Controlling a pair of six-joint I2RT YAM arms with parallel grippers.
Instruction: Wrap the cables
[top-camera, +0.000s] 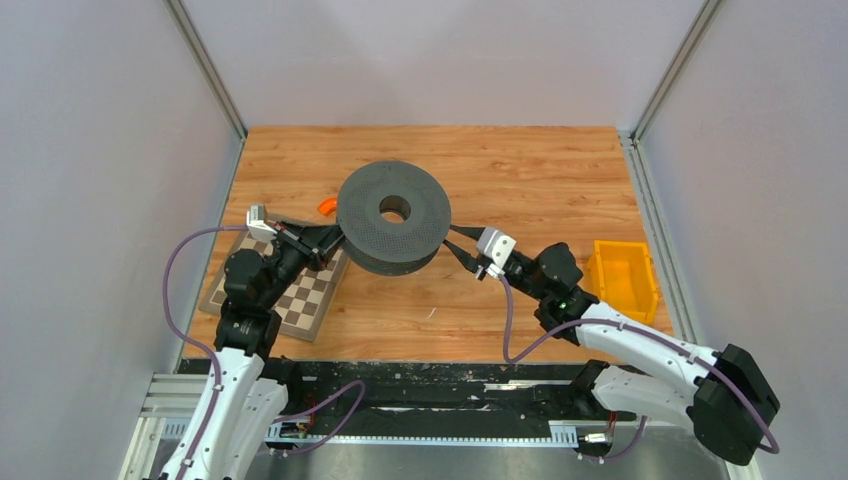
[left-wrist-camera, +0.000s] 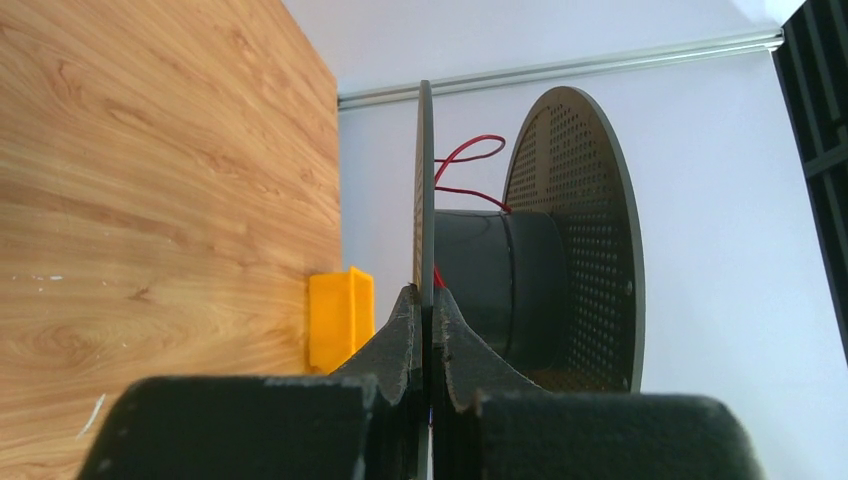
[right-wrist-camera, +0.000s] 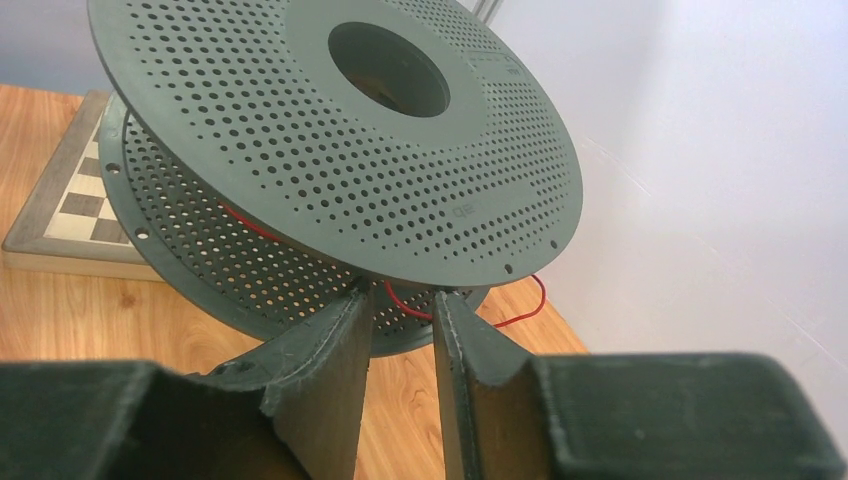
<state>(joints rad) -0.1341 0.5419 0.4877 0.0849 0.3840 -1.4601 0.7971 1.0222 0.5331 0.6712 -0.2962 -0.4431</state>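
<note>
A large black perforated spool (top-camera: 392, 218) is held off the table, tilted. My left gripper (top-camera: 335, 240) is shut on the rim of one flange (left-wrist-camera: 424, 190), which runs edge-on between its jaws (left-wrist-camera: 427, 295). The thin red wire (left-wrist-camera: 465, 160) loops out from the spool's core. My right gripper (top-camera: 458, 245) is open at the spool's right edge, its tips (right-wrist-camera: 400, 295) just under the upper flange (right-wrist-camera: 330, 140). The red wire (right-wrist-camera: 520, 310) passes across the gap between those tips and loops out to the right; the jaws do not pinch it.
A chessboard (top-camera: 300, 300) lies on the wooden table under my left arm and also shows in the right wrist view (right-wrist-camera: 70, 200). A yellow bin (top-camera: 622, 278) stands at the right edge. A small orange object (top-camera: 326, 206) lies left of the spool.
</note>
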